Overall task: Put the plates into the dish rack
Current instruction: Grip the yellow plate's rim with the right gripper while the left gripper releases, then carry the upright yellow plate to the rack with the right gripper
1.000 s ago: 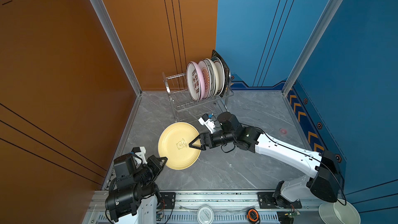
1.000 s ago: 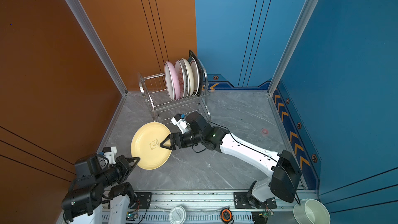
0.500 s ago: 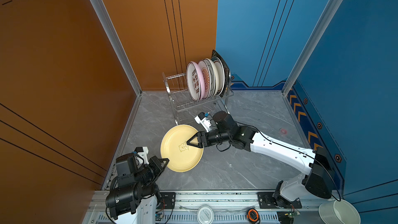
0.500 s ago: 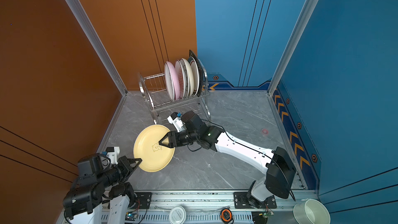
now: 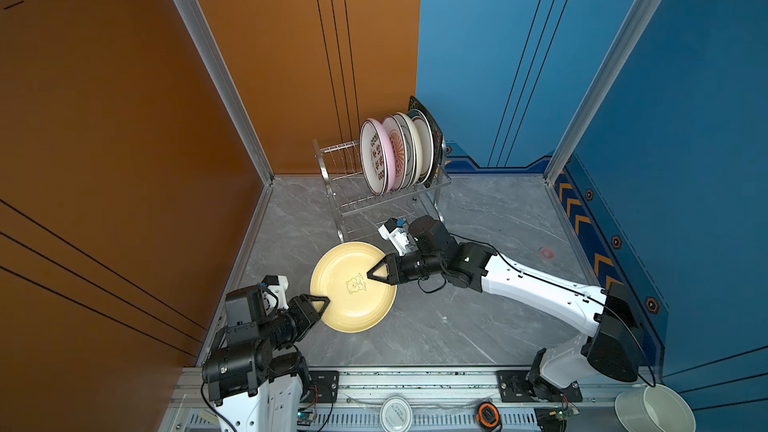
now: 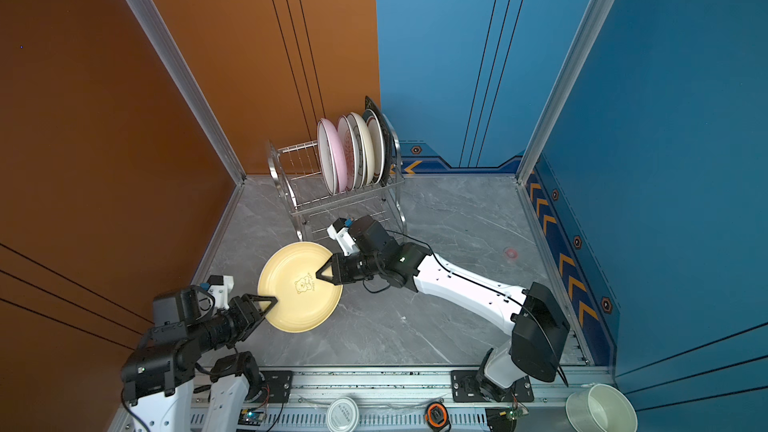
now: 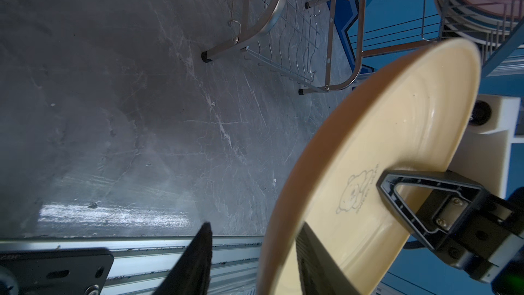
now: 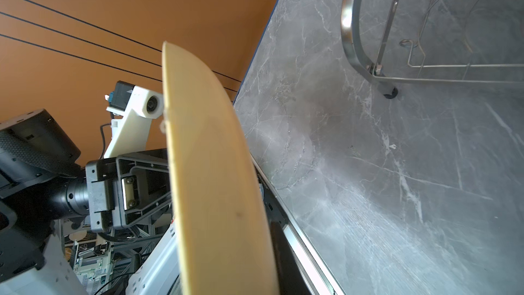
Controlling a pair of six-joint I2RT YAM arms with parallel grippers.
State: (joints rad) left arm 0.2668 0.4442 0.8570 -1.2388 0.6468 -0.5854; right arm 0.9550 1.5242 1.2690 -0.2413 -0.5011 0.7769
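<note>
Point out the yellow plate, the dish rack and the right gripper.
yellow plate point(image 5: 353, 290), in a top view, middle of its face.
dish rack point(image 8: 348, 18), right wrist view, arched steel end frame.
right gripper point(image 5: 370, 275), in a top view, fingertips on the plate.

I get both top views bright and evenly lit from above, with soft shadows on the grey tabletop point(image 5: 478, 326). My left wrist view is dimmer, a white glare streak across that tabletop and the yellow plate point(image 7: 397, 137) smeared at its rim; in the right wrist view its near edge is out of focus and the dish rack point(image 8: 348, 24) glints
</note>
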